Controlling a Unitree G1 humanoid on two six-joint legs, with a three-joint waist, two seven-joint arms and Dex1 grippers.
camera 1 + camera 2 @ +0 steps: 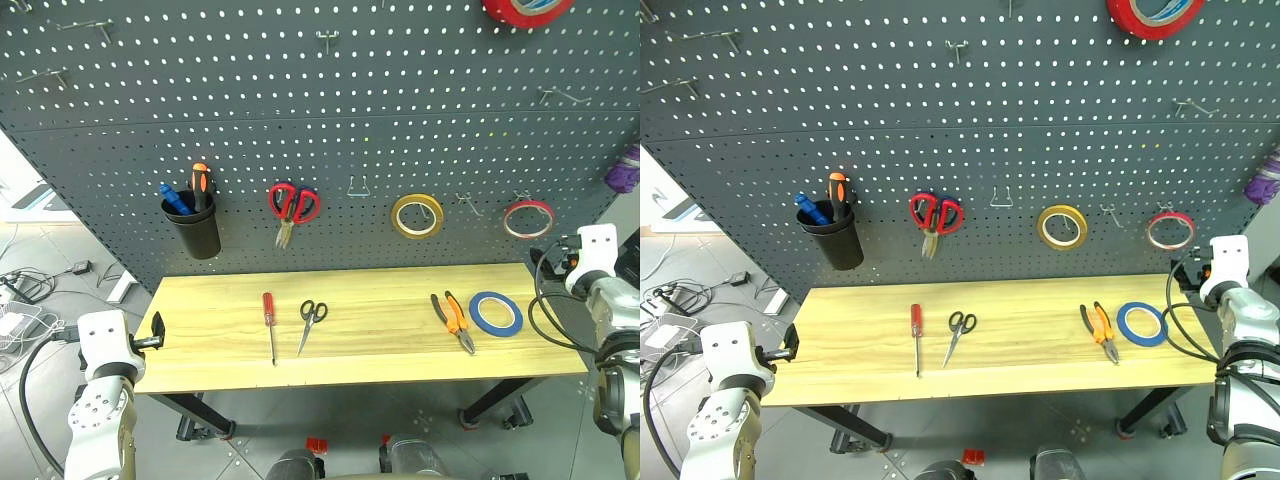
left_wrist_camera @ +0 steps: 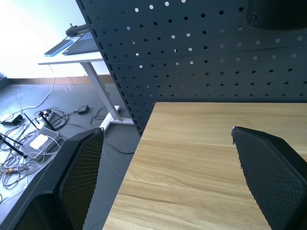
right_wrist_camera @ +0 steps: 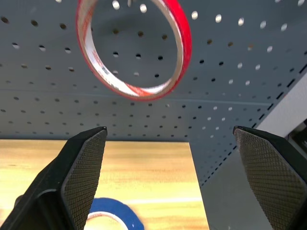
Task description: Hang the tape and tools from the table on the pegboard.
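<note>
Right gripper [image 3: 168, 182] hangs wide open, empty, off table's [image 1: 380, 340] right end, near pegboard [image 1: 300, 100]. Blue tape [image 1: 496, 313] lies flat on table just left of it, apart from fingers [image 3: 81, 177]; red-pink ring [image 3: 134, 48] hangs on pegboard above and beyond. Pliers [image 1: 453, 321] rest just left of tape. Scissors [image 1: 311, 324] and red screwdriver [image 1: 269, 322] lie mid-table, well apart from either hand. Left gripper [image 2: 168, 187] open, empty, at table's left edge, far from all tools.
</note>
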